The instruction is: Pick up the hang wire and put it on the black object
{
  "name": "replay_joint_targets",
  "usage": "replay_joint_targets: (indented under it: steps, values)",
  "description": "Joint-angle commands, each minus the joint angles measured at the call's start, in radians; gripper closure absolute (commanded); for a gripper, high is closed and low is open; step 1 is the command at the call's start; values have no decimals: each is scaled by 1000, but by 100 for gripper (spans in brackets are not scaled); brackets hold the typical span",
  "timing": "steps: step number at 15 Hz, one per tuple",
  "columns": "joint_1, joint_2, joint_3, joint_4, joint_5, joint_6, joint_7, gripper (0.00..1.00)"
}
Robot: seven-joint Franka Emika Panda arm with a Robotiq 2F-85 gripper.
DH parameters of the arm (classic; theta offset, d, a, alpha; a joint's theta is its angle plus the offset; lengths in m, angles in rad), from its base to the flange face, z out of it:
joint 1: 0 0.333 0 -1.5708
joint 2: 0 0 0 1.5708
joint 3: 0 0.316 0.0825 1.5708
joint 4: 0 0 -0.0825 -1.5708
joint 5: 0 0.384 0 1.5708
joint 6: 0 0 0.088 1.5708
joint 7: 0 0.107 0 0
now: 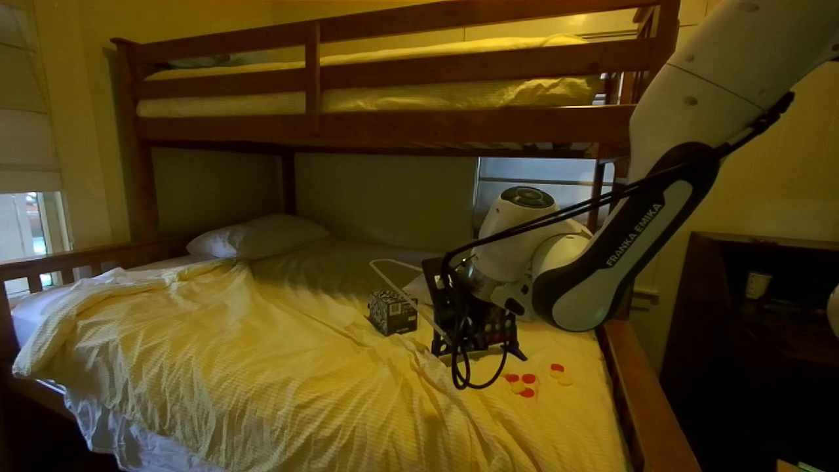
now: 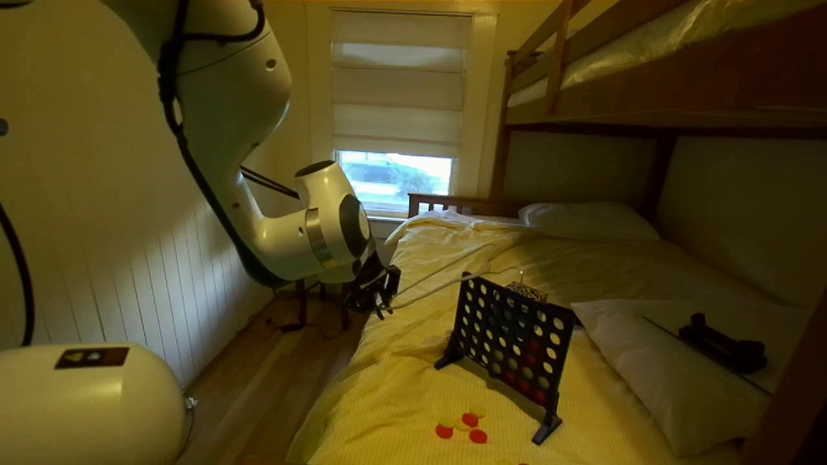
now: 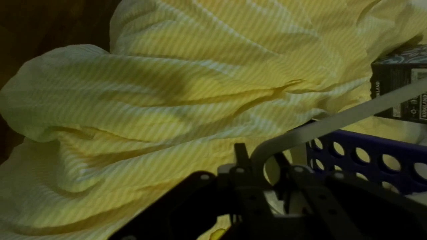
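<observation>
The hang wire is a pale wire hanger, held in the air at one corner by my gripper point(image 2: 382, 307). Its bars point(image 2: 446, 286) reach from the jaws past the far side of the black grid board point(image 2: 517, 336) in an exterior view. The hanger point(image 1: 401, 292) also shows in an exterior view, where the grid board point(image 1: 488, 328) is partly hidden behind the gripper and cables. In the wrist view the hanger corner point(image 3: 333, 123) bends down between the fingertips point(image 3: 262, 155). The grid board point(image 3: 377, 141) is right of the jaws there, apart from them. It stands upright on the bed.
A dark patterned box point(image 1: 393, 314) stands on the bed behind the grid. Red and yellow discs point(image 2: 470, 420) lie in front of it. A pillow point(image 2: 633, 342) with a black part point(image 2: 722, 343) on it lies to the right. The upper bunk rail point(image 1: 406, 128) overhangs the bed.
</observation>
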Motion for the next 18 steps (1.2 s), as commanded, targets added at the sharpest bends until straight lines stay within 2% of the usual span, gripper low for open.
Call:
replay_joint_targets:
  steps: [1,5,9,17,18]
  values:
    - [196,86,-142,-52,133,84,28,95]
    - [374,152,-251,-117,251,142,28,95]
    - [473,185,-301,-169,322,178,28,95]
    - [645,229,-470,-191,279,149,-1,95]
    - [661,246,-470,-193,389,151,-108,95]
